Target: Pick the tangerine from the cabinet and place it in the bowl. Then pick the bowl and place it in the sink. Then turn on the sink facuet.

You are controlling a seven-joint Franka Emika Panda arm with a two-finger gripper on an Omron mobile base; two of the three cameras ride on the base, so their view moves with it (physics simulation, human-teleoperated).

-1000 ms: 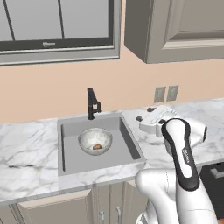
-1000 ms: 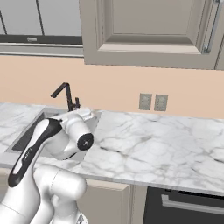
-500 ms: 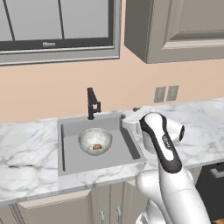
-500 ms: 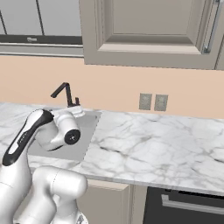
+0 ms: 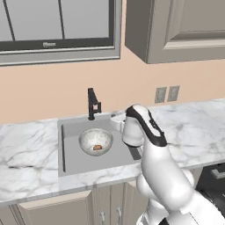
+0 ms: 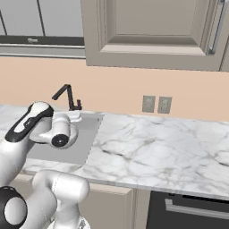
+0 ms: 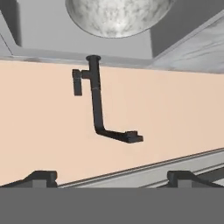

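Left base view shows the tangerine (image 5: 97, 147) in the bowl (image 5: 95, 141) (hand view: fingers (image 7: 42, 177) wide).

In the left base view the arm's white forearm stands in front of the right rim of the sink (image 5: 66, 145), hiding that wall and the marble just beside it, and it covers the hand, so how the jaws stand cannot be read there. The tangerine (image 5: 97, 147) is a tiny orange speck inside the bowl (image 5: 88, 139); its darker top is too small to tell. In the right base view the arm hides the left part of the basin but not the base of the sink facuet (image 6: 67, 95). In the hand view the bowl is cut off by the top edge.
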